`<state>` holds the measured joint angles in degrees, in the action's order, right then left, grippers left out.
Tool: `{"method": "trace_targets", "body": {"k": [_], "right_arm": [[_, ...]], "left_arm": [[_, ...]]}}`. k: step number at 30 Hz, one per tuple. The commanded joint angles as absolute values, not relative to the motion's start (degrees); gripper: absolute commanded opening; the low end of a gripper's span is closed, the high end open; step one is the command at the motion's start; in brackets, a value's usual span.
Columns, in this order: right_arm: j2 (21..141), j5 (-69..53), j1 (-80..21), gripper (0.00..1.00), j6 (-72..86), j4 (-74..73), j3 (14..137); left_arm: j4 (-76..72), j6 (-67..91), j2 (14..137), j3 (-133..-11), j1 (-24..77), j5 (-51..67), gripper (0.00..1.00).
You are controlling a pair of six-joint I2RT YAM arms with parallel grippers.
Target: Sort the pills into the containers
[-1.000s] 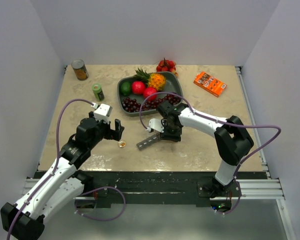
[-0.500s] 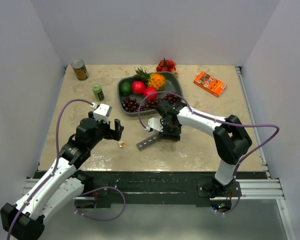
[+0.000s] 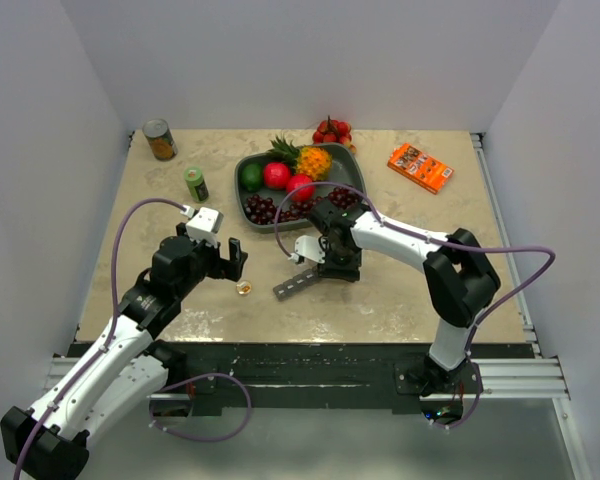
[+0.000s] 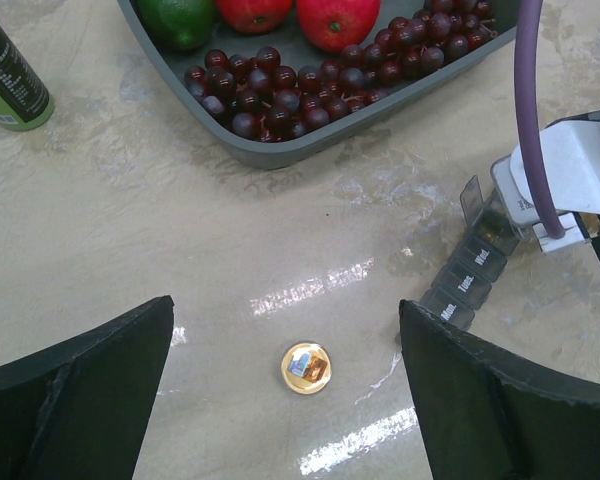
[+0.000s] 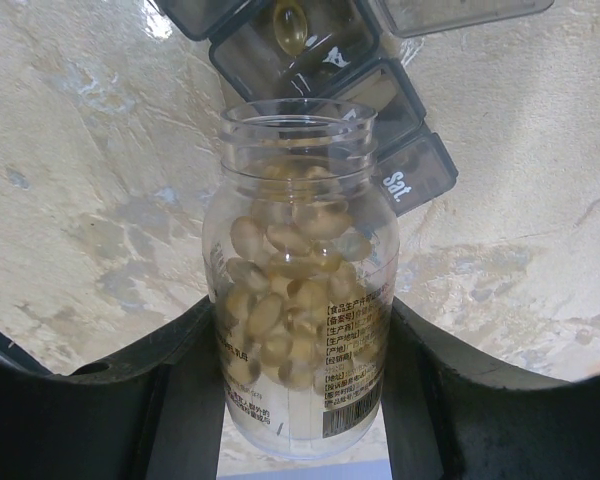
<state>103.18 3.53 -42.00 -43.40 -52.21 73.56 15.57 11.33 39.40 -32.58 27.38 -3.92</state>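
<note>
The containers (image 3: 298,283) form a dark-grey strip lying on the table; in the right wrist view one of its lids stands open (image 5: 310,60), and one yellow pill (image 5: 288,25) lies in a compartment. My right gripper (image 5: 300,320) is shut on a clear pill bottle (image 5: 300,250) full of pale capsules, with its open mouth tipped toward the compartments. My left gripper (image 4: 286,330) hangs open above a small gold cap (image 4: 306,368) just left of the strip's end (image 4: 470,275). Nothing is between its fingers.
A grey fruit tray (image 3: 280,226) with grapes, apples, a lime and a pineapple sits behind the strip. A green bottle (image 3: 196,183) and a can (image 3: 160,140) stand at the back left, red fruit (image 3: 332,130) at the back, and an orange box (image 3: 420,167) at the back right.
The right arm's elbow has drifted slightly to the left; the bottle stays over the strip. The left arm has not moved.
</note>
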Motion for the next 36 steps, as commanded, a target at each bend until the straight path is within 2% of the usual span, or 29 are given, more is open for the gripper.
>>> {"method": "trace_targets", "body": {"k": [1, 19, 36], "right_arm": [[104.1, 4.5, -42.5, 0.00, -42.5, -54.0, 76.4], [104.2, 2.5, -42.8, 0.00, -42.1, -53.6, 76.0], [98.3, -3.4, -41.5, 0.00, -41.0, -49.6, 72.3]], "left_arm": [[14.6, 10.8, 38.8, -34.9, 27.0, -4.8, 0.98], [14.7, 10.6, 38.7, -34.9, 27.0, -4.8, 0.98], [14.6, 11.3, 38.5, -34.9, 27.0, -4.0, 0.99]]}}
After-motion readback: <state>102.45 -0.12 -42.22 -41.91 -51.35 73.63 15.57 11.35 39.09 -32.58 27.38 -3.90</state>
